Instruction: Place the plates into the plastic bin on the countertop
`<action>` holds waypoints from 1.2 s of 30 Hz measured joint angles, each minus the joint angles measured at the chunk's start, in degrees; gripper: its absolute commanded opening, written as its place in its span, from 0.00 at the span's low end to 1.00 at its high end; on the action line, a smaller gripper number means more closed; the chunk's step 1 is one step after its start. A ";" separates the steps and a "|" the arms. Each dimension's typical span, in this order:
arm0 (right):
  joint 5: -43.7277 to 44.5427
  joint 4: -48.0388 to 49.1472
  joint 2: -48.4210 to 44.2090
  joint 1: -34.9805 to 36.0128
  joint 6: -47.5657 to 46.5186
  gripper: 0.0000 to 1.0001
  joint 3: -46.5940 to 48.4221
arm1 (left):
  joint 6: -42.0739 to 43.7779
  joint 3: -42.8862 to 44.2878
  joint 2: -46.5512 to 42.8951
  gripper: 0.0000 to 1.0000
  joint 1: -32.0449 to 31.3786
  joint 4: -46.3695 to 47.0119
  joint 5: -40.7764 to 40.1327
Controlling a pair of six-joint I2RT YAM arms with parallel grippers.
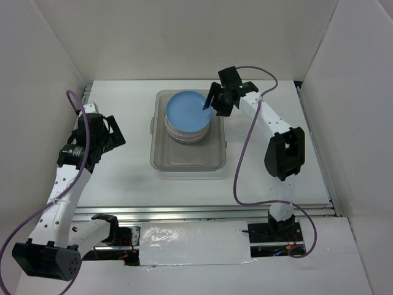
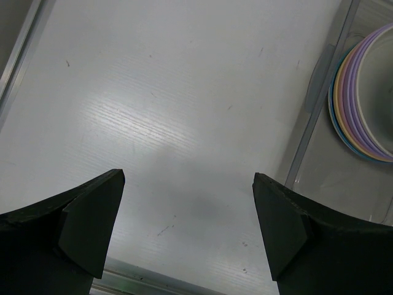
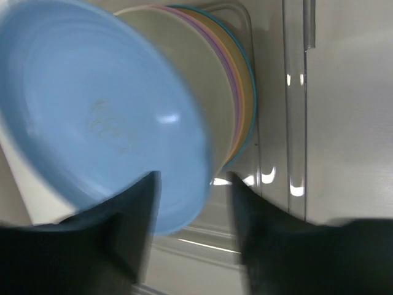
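Note:
The clear plastic bin point(image 1: 184, 161) stands in the middle of the white countertop point(image 1: 123, 178). A stack of plates point(image 1: 184, 137) lies in its far half, with the blue plate point(image 1: 188, 112) on top. My right gripper point(image 1: 215, 104) is at the blue plate's right rim. In the right wrist view the jaws point(image 3: 193, 178) stand apart with the blurred blue plate point(image 3: 92, 110) tilted between them, over cream, lavender, orange and teal rims point(image 3: 239, 80). My left gripper point(image 1: 113, 138) is open and empty over bare countertop left of the bin point(image 2: 307, 141); its own view shows it point(image 2: 189, 178).
White walls close in the countertop on the left, back and right. A metal rail point(image 1: 202, 212) runs along the front edge. The near half of the bin holds nothing. The stacked rims also show at the right edge of the left wrist view point(image 2: 362, 104).

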 measured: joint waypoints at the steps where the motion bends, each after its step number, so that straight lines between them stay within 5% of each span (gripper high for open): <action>1: -0.04 0.31 0.00 0.13 0.15 1.00 0.00 | 0.00 0.00 0.00 0.99 0.00 0.00 0.00; 11: 0.15 1.33 -4.85 2.93 -1.38 1.00 -0.70 | -0.02 0.00 -0.02 0.99 0.00 -0.04 -0.44; 25: 36.26 -9.22 -66.99 17.51 -5.14 1.00 -22.05 | -0.22 9.05 -4.46 0.99 0.00 -9.14 -8.44; 36: 37.24 -23.06 -84.56 17.90 -6.01 1.00 -29.59 | -0.22 15.65 -18.60 0.99 0.00 -16.39 -8.79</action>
